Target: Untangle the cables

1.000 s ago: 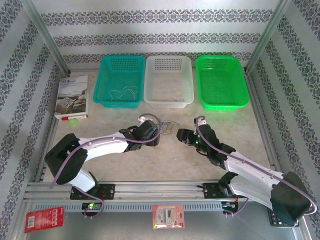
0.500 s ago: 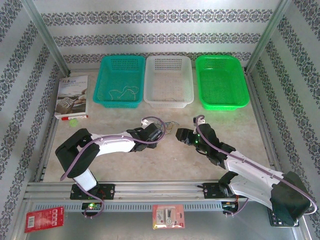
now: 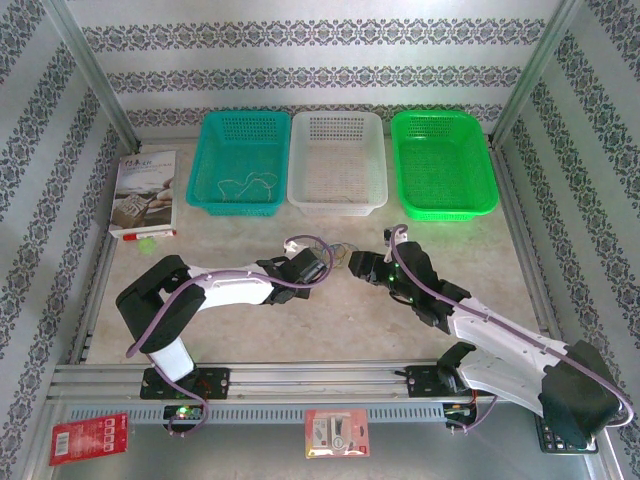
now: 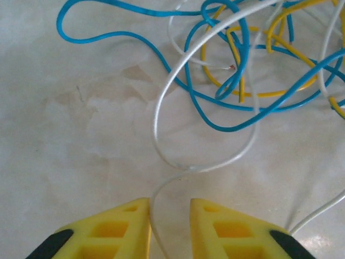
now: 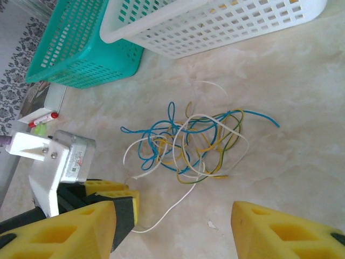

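L grip point(image 4: 170, 208) narrow gap, white strand point(image 4: 156, 116) between jaws, not pinched | R grip point(image 5: 172, 216) spread, empty | cables point(image 5: 186, 145) on table point(image 5: 302, 108) btwn arms, straight ahead of L; L nearer

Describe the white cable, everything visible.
The white cable is a very thin, limp, glossy wire lying on the marbled tabletop. It curves in a wide open loop that crosses the blue cable and the yellow cable in the tangle. One stretch runs between the parted jaws of the left gripper.
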### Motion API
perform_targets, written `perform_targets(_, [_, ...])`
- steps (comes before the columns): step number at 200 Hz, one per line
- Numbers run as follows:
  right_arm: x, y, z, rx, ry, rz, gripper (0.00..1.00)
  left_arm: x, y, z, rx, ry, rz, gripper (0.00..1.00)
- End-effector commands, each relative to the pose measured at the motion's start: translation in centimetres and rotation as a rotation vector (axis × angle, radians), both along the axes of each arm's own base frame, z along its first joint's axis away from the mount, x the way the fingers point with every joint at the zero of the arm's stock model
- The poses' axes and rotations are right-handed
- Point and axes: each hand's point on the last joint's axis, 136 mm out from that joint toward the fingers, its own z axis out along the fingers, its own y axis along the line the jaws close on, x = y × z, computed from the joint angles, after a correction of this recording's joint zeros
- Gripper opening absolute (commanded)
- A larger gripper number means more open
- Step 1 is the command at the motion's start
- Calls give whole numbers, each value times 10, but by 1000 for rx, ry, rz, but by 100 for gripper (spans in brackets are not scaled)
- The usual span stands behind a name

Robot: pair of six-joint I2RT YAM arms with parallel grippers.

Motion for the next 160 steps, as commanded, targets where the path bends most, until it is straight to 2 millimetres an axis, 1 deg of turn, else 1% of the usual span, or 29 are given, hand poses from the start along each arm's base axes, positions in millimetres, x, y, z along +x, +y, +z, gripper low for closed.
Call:
perform_targets(1, [7, 5, 18, 20, -45, 14, 59, -1, -6, 6, 14, -2, -21, 15])
perform_targets(15, [8, 5, 18, 20, -46, 12, 59, -1, -10, 14, -2, -2, -33, 7])
perform_targets(31, [8, 5, 17, 18, -44, 11, 59, -1, -14, 25, -28, -6, -42, 0])
perform_targets(57, [9, 5, 15, 16, -38, 13, 59, -2, -19, 46, -85, -18, -49, 0])
perform_targets(92, [8, 6, 12, 30, -22, 16, 59, -5, -33, 79, -201, -27, -73, 0])
perform_targets(116, [6, 11, 10, 52, -12, 33, 60, -5, -39, 103, -280, -74, -98, 0])
perform_targets(139, [6, 16, 14, 90, -18, 53, 60, -4, -46, 126, -367, -164, -152, 0])
perform_targets(160, [8, 21, 23, 163, -22, 61, 60, -4, -47, 138, -398, -227, -192, 0])
